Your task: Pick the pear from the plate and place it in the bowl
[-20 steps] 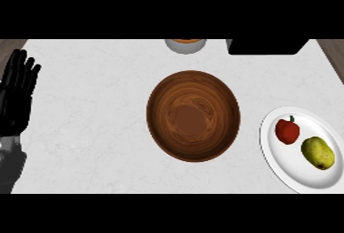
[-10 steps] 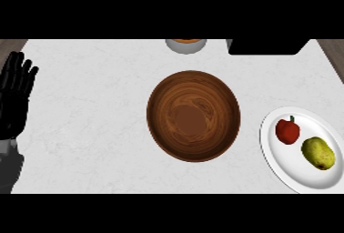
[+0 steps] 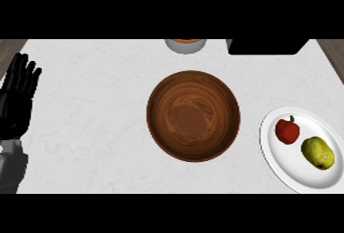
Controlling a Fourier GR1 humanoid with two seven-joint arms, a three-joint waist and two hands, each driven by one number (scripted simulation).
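Only the left hand has moved slightly since earlier: the yellow-green pear (image 3: 318,153) lies on the plate (image 3: 285,169) beside a red apple (image 3: 287,131), right of the bowl (image 3: 193,116); the left robot hand (image 3: 15,104) rests released at the worktop's (image 3: 101,136) left edge.

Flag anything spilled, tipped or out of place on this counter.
Nothing stands out. Pear and red fruit lie on the plate, the bowl sits upright beside it, the left hand rests open at left.

The left hand (image 3: 15,104) has drifted slightly lower in view.
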